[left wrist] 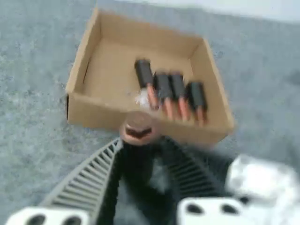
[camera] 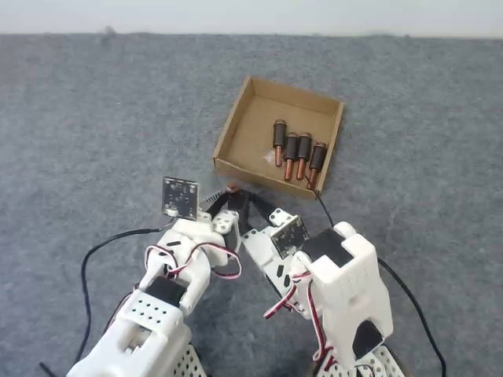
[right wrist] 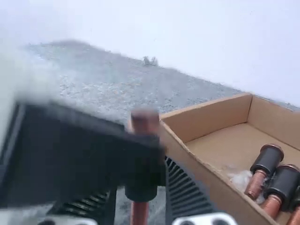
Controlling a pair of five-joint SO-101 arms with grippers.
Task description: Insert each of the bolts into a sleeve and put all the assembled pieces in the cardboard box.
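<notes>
The cardboard box (camera: 229,133) (left wrist: 82,75) (right wrist: 206,117) stands open beyond both arms, with several assembled bolt-and-sleeve pieces (camera: 297,154) (left wrist: 169,92) (right wrist: 274,176) lying side by side in it. Just in front of its near wall, a copper bolt (camera: 232,189) (left wrist: 138,127) (right wrist: 143,122) sits in a black sleeve (right wrist: 140,187). My left gripper (camera: 222,201) (left wrist: 139,157) is partly open at the sleeve. My right gripper (camera: 253,206) (right wrist: 139,212) meets it from the other side, shut on the bolt's shank. The two grippers touch around this piece.
Grey carpet (camera: 94,118) covers the table around the box. Black cables (camera: 102,247) trail from both arms near the front. A pale wall (right wrist: 187,33) rises behind the table's far edge.
</notes>
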